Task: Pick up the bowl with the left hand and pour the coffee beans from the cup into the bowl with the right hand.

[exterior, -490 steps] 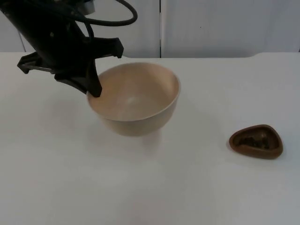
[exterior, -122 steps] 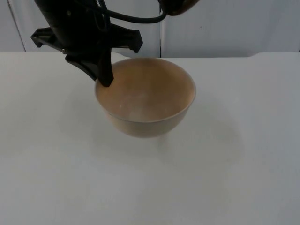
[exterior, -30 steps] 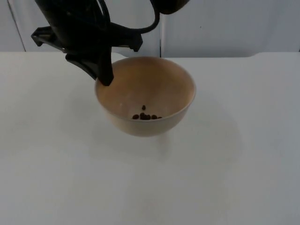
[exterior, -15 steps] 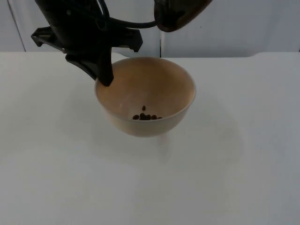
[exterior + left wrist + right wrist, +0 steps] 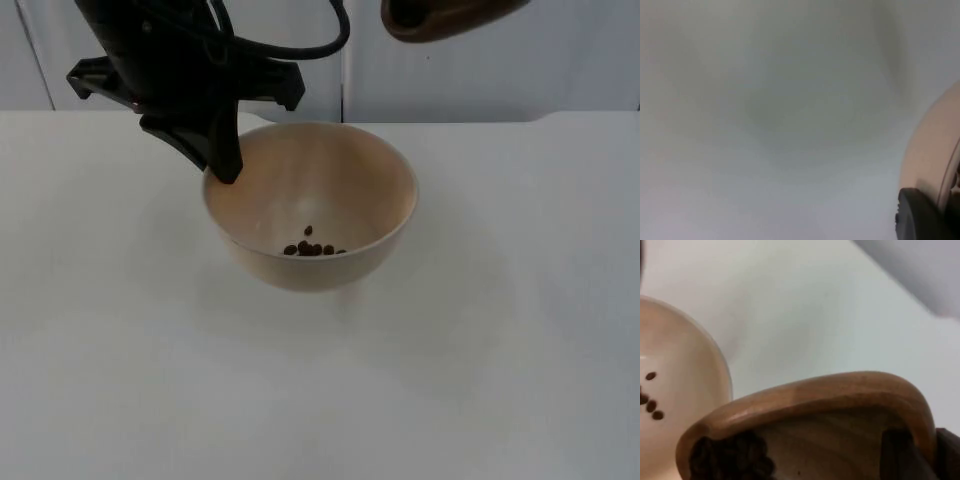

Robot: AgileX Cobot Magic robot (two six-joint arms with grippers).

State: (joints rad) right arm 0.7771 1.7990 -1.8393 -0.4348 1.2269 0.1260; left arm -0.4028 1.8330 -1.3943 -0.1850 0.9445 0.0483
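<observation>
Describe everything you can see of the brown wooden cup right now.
The cup is brown, wood-like, with a rounded, thick rim. The right claw holds it by its edge, a black finger inside the rim. It hangs in the air, tipped, up and to the right of the bowl. Dark coffee beans are still gathered inside the cup.

The left pincer [image 5: 222,165] is held clamped at upper left, while the right pincer [image 5: 920,452] is kept gripped, raised high.

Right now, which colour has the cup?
The cup is brown wood, best seen in the right wrist view.
</observation>
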